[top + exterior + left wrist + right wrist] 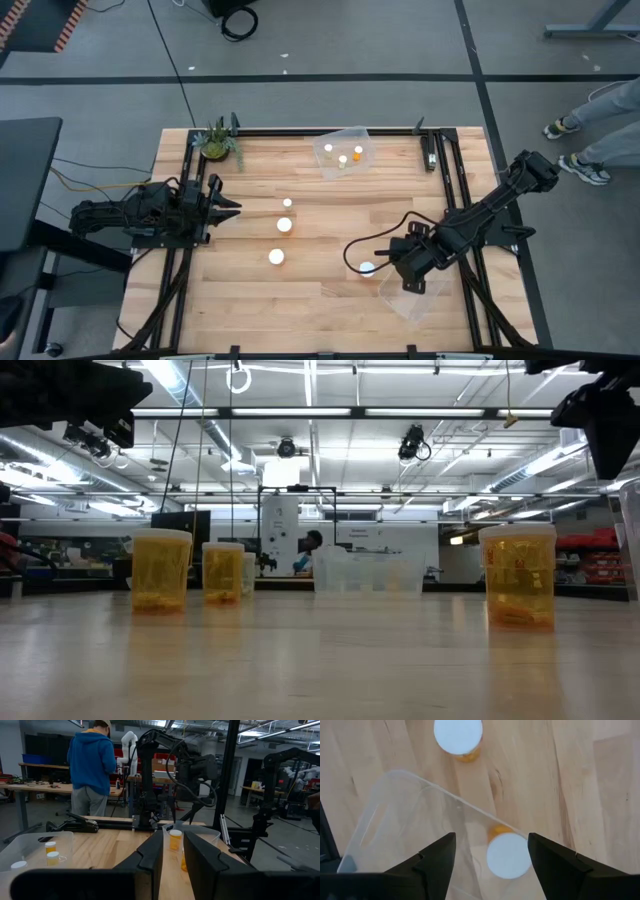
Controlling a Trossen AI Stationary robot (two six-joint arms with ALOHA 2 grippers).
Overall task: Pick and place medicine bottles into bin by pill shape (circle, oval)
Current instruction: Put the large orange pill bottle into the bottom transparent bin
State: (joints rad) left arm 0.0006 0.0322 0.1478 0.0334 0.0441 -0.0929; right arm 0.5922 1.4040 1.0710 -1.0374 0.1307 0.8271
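— Two claws, so we start at the worktop's left edge. What do we see there?

— We see the left claw [228, 208] hanging above that edge, about halfway along it. Its fingers [150, 862] stand a narrow slit apart with nothing between them. A small potted plant [216, 142] sits at the far left corner.

— And towards the middle?

— We count three medicine bottles [284, 225] upright in a loose row, white caps up, just left of centre and apart from each other. Past them, at the far edge, a clear bin [362, 135] holds three more bottles [342, 160].

— Then the right side?

— We find the right claw [491, 842] low over the worktop, right of centre and towards the near edge. It is spread wide, gripping nothing. One capped bottle [507, 856] stands directly below the gap, touched by neither finger. That bottle is right at the rim of a second clear bin [420, 305], which lies nearer the near right corner. We cannot tell whether it stands inside the rim or just outside.
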